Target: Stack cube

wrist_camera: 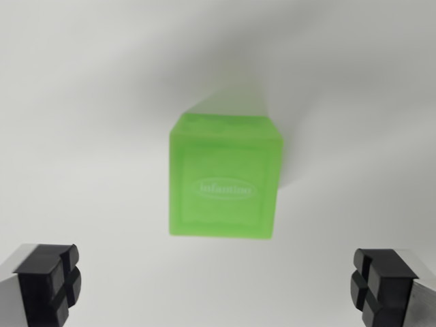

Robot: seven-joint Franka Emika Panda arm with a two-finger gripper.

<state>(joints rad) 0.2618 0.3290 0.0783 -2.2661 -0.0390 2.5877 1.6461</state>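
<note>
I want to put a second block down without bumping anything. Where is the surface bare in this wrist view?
Bare white surface surrounds the green cube on every side: wide patches on the wrist view's left and right, and a strip above it. The tightest spot is below the cube, where the open end effector has one finger in each lower corner.

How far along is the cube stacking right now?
Nothing looks stacked yet. The green cube sits on the white surface, ungrasped. In hand: the open gripper is above it, fingers clear on both sides. Left: grasp, lift, place on another cube, none visible here.
</note>
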